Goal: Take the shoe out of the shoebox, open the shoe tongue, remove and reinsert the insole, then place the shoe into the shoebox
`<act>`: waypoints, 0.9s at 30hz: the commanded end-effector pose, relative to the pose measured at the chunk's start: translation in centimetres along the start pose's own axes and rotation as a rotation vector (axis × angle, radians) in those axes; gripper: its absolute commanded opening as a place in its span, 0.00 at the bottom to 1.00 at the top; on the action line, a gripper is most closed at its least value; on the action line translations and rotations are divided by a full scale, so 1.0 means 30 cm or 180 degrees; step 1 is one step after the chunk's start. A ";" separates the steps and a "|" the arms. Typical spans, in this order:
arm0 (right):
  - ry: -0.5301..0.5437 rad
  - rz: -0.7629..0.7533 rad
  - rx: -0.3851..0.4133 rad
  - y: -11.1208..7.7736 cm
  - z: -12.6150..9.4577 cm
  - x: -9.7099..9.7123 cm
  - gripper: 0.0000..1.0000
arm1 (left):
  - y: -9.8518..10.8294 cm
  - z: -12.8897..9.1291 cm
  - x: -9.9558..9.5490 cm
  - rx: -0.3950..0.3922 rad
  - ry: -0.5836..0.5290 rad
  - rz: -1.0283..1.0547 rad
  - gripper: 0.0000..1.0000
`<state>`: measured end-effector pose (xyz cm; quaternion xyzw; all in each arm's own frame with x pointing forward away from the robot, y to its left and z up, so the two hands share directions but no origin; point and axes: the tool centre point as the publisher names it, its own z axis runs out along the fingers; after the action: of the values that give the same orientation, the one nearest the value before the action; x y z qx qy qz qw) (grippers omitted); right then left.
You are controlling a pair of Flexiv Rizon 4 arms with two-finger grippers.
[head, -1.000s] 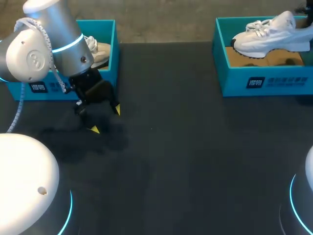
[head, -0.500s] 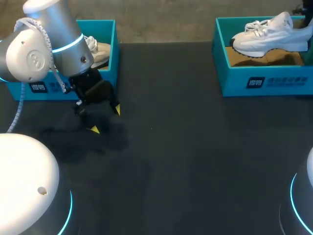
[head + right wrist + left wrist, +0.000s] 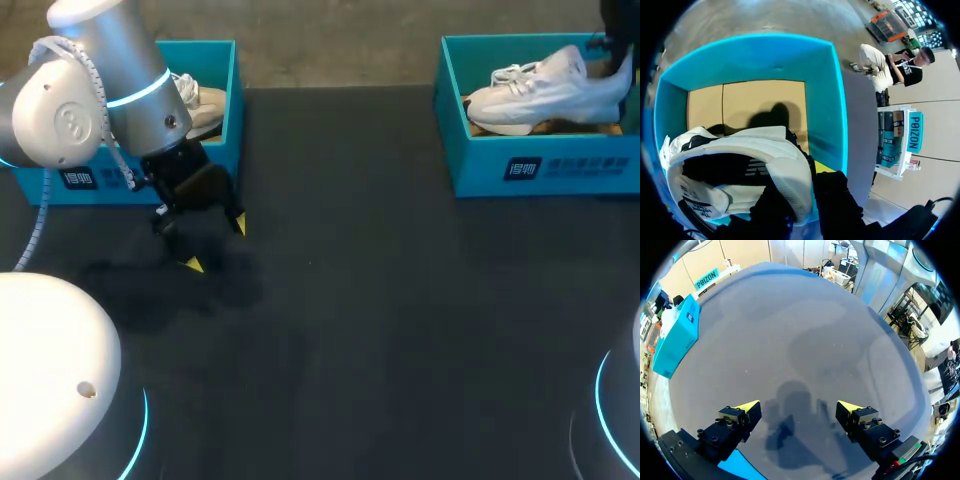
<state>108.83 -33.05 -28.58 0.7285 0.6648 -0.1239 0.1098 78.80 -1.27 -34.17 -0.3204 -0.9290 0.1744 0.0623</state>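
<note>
Now your right tool point(image 3: 801, 186) is clamped on the white sneaker's point(image 3: 545, 85) heel collar, over the teal shoebox point(image 3: 540, 165); your left tool point(image 3: 797, 410) hangs open above the bench point(image 3: 400, 300).

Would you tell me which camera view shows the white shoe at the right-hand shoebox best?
The head view: the whole shoe shows side-on, laces included. The right wrist view shows only its heel and opening, close up; the left wrist view, nothing recognisable.
</note>
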 end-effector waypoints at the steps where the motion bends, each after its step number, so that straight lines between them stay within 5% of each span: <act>1: 0.0066 0.0041 -0.0028 -0.031 0.014 -0.022 0.00 | -0.001 0.000 0.001 -0.0010 0.0003 0.0000 1.00; 27: 0.0112 0.0037 0.0098 -0.134 0.126 0.032 0.00 | -0.001 0.000 0.001 -0.0010 0.0003 0.0000 1.00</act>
<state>104.92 -33.05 -32.14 0.7364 0.6595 -0.1232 0.0869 78.80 -1.28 -34.17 -0.3205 -0.9290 0.1744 0.0624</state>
